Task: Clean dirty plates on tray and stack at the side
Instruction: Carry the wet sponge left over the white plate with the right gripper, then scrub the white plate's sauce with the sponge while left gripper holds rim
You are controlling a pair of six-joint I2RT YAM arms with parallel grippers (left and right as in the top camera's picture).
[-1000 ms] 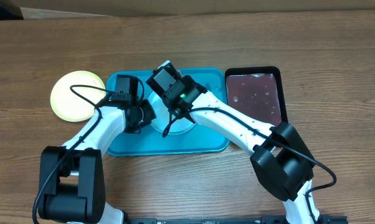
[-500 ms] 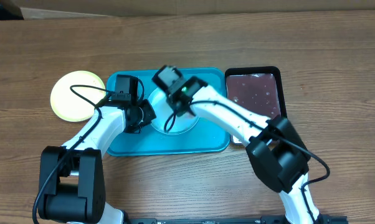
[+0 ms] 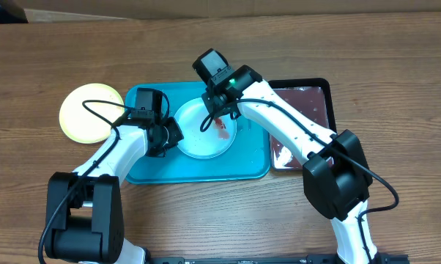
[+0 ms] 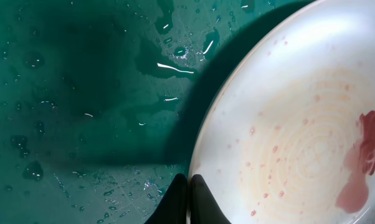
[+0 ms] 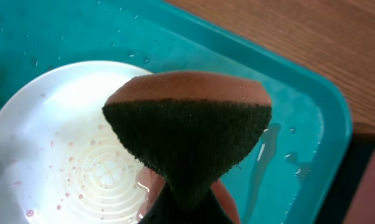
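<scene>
A white plate (image 3: 203, 132) lies on the turquoise tray (image 3: 143, 169), with a red-brown smear (image 3: 222, 129) on its right half. My left gripper (image 3: 171, 136) is shut on that plate's left rim; in the left wrist view the fingertips (image 4: 189, 190) pinch the edge of the plate (image 4: 287, 124). My right gripper (image 3: 215, 111) hangs over the plate's far right edge, shut on a sponge (image 5: 187, 134) with an orange back and a dark scouring face. A yellow-green plate (image 3: 89, 111) sits on the table left of the tray.
A black tray (image 3: 301, 110) of reddish water stands against the turquoise tray's right side. Water drops lie on the turquoise tray floor (image 4: 81, 93). The wooden table (image 3: 396, 88) surrounds everything.
My right arm turned a little with the sponge, staying near the plate's far right edge and uncovering the smear. The left gripper kept its hold on the rim.
</scene>
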